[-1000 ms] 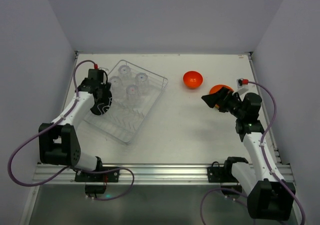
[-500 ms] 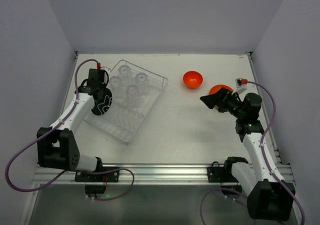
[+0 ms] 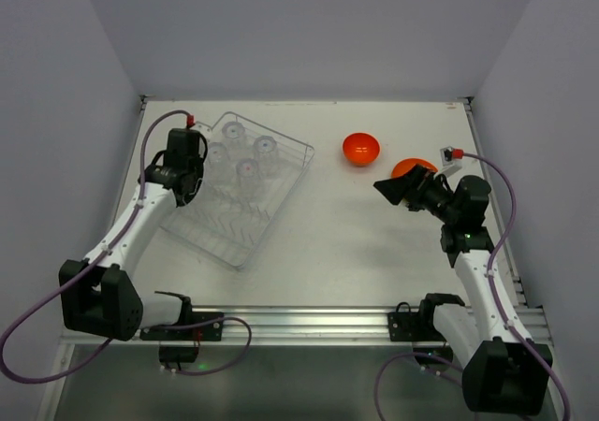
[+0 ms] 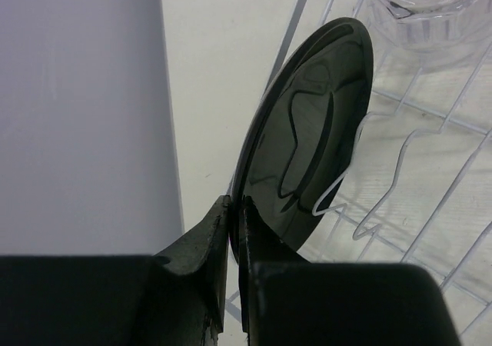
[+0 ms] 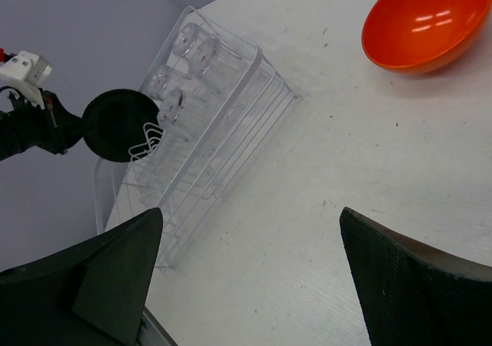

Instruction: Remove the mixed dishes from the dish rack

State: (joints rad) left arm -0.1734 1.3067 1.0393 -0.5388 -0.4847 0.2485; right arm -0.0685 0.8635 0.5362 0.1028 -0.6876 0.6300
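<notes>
- While I'm watching the left wrist cam, my left gripper (image 4: 234, 207) is clamped on the rim of the black plate (image 4: 307, 146), which stands on edge at the left side of the dish rack (image 3: 279, 206).
- Clear glasses (image 3: 245, 168) sit at the rack's far end.
- Right gripper (image 5: 250, 231) is spread wide, holding nothing, near the orange-red bowl (image 3: 360, 148) and orange-red plate (image 3: 412, 166), both outside the rack.

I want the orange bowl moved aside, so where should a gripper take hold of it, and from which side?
Pinch the bowl by its rim from above, one finger inside, one outside. It sits open side up, so the rim is free all round; its glossy rounded wall would probably slip out of a side grasp.
</notes>
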